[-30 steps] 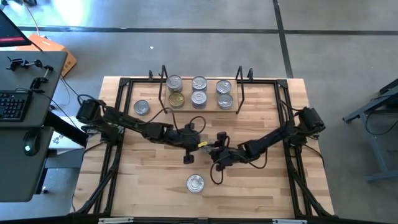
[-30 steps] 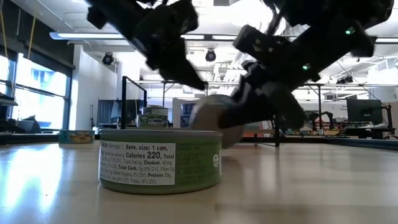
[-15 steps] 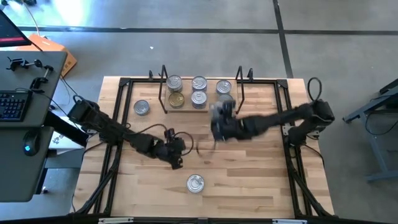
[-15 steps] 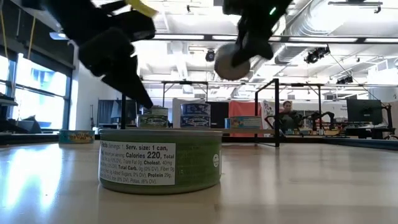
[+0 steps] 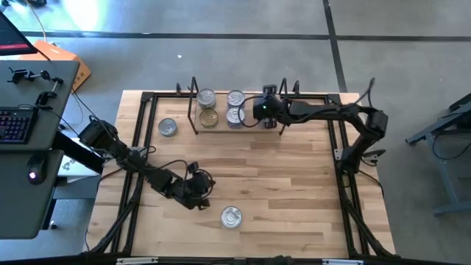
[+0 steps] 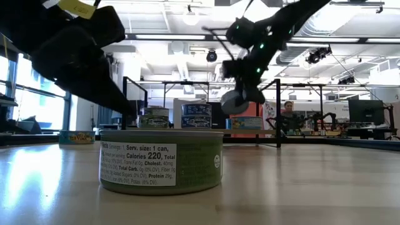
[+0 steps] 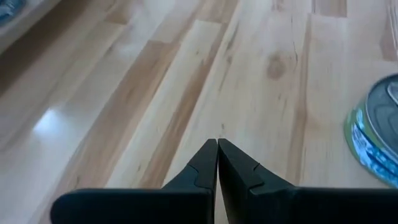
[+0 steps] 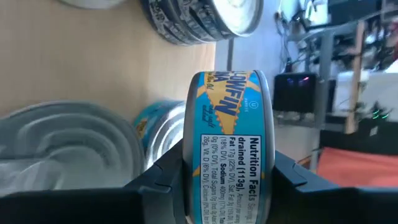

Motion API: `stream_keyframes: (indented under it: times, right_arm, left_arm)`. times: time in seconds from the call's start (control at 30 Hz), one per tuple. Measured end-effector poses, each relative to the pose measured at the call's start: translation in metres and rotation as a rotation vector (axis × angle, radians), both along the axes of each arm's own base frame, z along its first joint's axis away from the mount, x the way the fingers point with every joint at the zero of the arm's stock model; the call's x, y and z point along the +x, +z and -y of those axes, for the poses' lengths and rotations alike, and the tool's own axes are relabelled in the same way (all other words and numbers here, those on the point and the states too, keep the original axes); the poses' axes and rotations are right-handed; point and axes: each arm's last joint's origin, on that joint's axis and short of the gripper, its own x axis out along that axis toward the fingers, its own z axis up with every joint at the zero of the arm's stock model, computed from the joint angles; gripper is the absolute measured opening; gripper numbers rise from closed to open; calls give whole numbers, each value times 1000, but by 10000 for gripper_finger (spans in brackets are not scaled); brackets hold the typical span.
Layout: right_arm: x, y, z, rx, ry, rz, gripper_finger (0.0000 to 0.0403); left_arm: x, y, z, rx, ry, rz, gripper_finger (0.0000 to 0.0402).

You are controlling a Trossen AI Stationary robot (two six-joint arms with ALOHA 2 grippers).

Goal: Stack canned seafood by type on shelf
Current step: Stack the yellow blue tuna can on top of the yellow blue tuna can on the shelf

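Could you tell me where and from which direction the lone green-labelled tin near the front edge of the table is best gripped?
Grip the green-labelled tin across its short round side wall, coming straight down from above. It sits flat, lid up, alone on the table, so both sides look free. The left gripper, shut, is close beside it and would probably have to open first.

R gripper (image 8: 227,171) clamps a blue/orange tin (image 8: 229,143) on edge, label facing cam: "Nutrition Facts", "drained (113g)". Dark fingers (image 8: 158,171) press both flat faces. Held tin sits above the light-wood shelf (image 8: 87,56). Two silver-lid tins beneath/beside it: one large at frame edge (image 8: 65,149), one w/ blue label (image 8: 163,134) just behind. Stack of dark-blue tins (image 8: 205,18) further along the board. Room w/ black frames beyond.
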Motion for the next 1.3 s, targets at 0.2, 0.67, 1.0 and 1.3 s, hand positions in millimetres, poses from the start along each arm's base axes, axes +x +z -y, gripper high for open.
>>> stream_keyframes:
  times: [0.2, 0.67, 1.0, 1.3]
  right_arm:
    - [10, -27, 22, -122, -4, -135, 118]
    - [8, -35, 24, -122, -54, -201, 202]
    - [16, -5, 13, -111, -26, -183, 229]
    - [16, 10, 10, -11, -106, -144, 231]
  left_arm:
    - [0, 1, 0, 24, 11, 16, 5]
    - [1, 2, -1, 42, 17, 32, 5]
    - [2, 2, 0, 41, 16, 34, 5]
    - [2, 2, 0, 38, 16, 34, 5]
